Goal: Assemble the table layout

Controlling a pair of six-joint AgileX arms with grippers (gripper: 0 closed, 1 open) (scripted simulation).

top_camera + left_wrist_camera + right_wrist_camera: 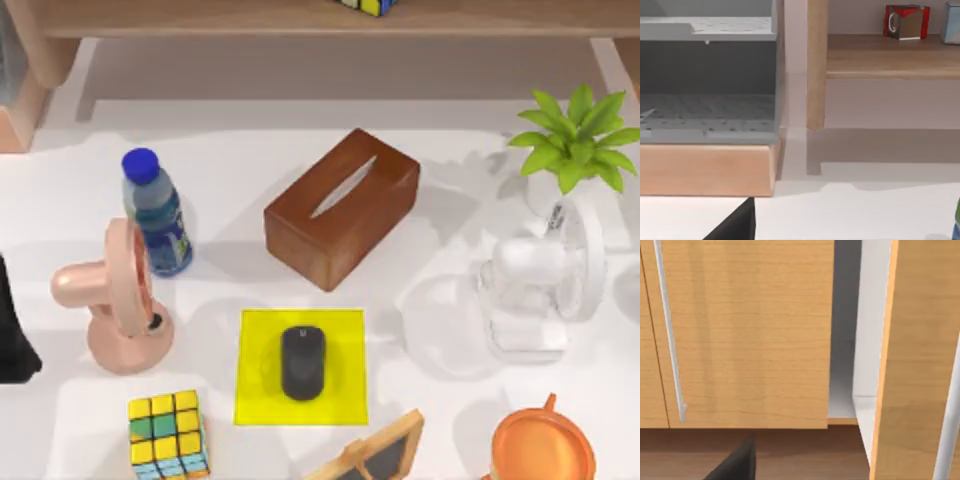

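In the top view the white table point(230, 150) spreads across almost the whole frame. A blue-capped bottle point(155, 215) stands at centre left, just above a pink fan point(115, 300). A brown tissue box point(342, 208) lies at an angle in the middle. Below it a black mouse point(303, 362) rests on a yellow mat point(345, 400). A colour cube point(168, 433) sits at lower left, a white fan point(540, 285) at right with a potted plant point(575, 135) above it, and an orange cup point(543, 445) at lower right. The left arm point(15, 330) is a dark shape at the left edge.

In the left wrist view the table point(850, 215) runs along the bottom, under a wooden shelf point(890, 55). A dark part of the left gripper point(735, 227) shows at the lower edge; I cannot tell whether it is spread or closed.

In the right wrist view a dark part of the right gripper point(737, 462) sits at the bottom before wooden cabinet doors point(750, 330); again I cannot tell
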